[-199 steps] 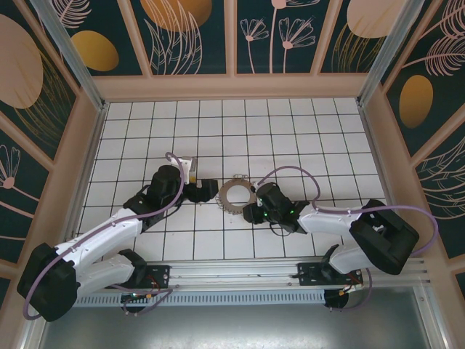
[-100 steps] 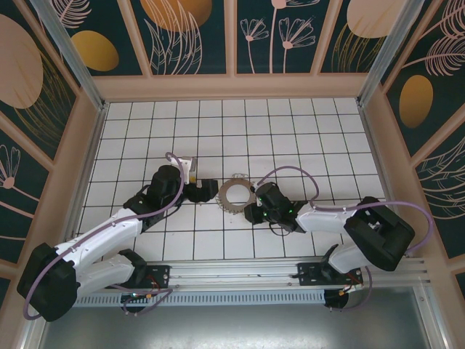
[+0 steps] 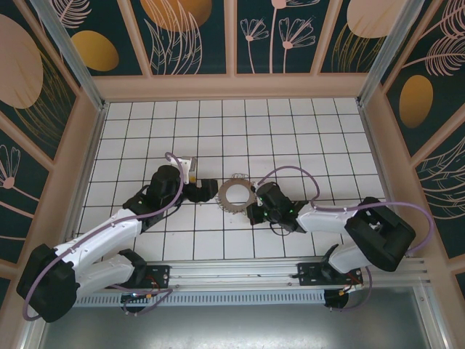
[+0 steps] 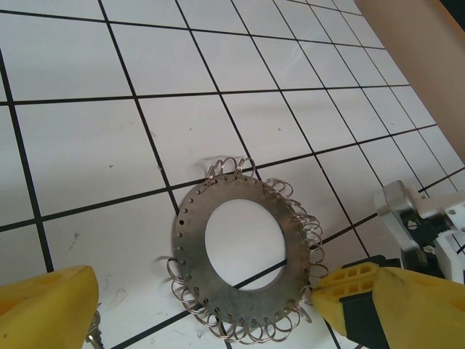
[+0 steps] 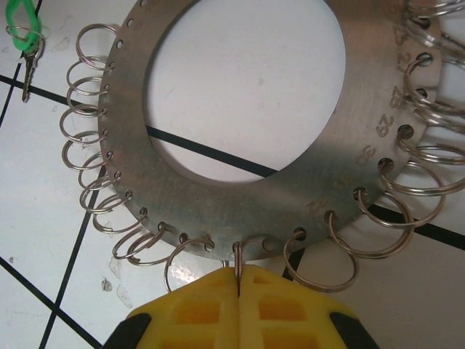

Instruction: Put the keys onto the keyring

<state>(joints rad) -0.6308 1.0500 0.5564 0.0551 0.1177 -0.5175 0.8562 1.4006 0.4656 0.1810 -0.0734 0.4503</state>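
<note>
The right gripper (image 5: pixel 238 280) is pinched tight on one small split ring at the rim of the keyring (image 5: pixel 240 207), which lies flat on the tiled worktop (image 3: pixel 290 131) between both arms. The left gripper (image 3: pixel 205 190) gapes wide beside it, holding nothing. The green key (image 5: pixel 20 29) lies near the keyring, apart from it

Counter (image 3: pixel 290 131): white tiles, black grid lines.
Keyring (image 4: pixel 190 240): flat grey metal disc with a round hole, wire loops (image 5: pixel 87 127) round its rim, lying flat mid-counter.
Key (image 5: pixel 29 45): tiny, green, near the loops, apart.
</note>
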